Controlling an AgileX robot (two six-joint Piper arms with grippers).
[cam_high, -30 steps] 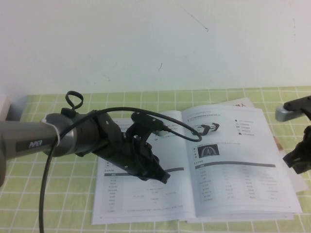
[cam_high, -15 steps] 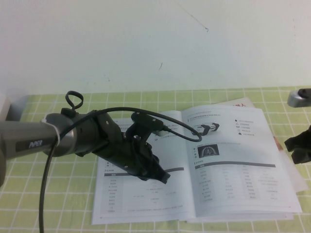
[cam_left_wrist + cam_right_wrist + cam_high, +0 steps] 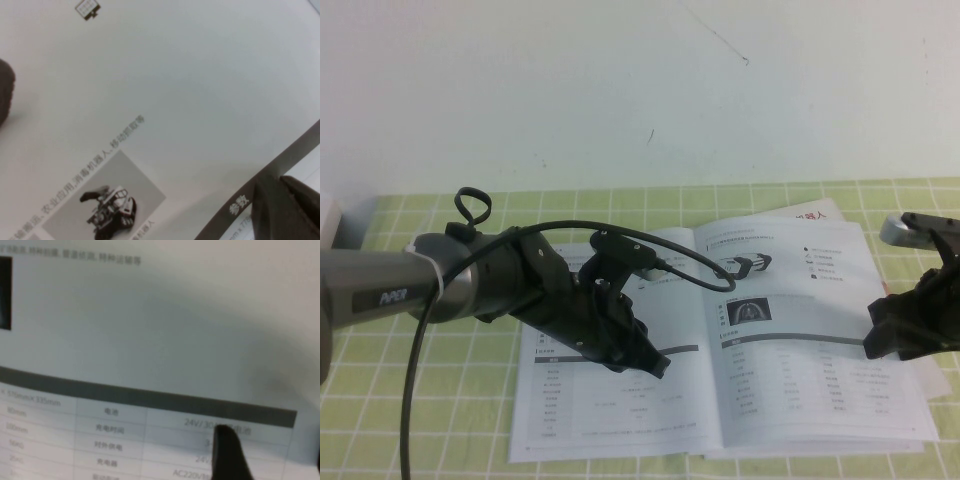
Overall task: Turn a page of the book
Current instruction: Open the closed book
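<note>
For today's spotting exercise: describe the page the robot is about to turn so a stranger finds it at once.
On the green checked cloth lies an open book. The left pincer rests on its left half; the right pincer is at the right edge. The page is the right-hand sheet with the semicircular picture.

- The left arm reaches in from the left, angled down, its black left end effector (image 3: 655, 365) low over the book's (image 3: 620, 410) left half; whether it touches the paper cannot be told.
- The right end effector (image 3: 890, 335) hangs at the right edge, fingertips close above the page (image 3: 800, 380).
</note>
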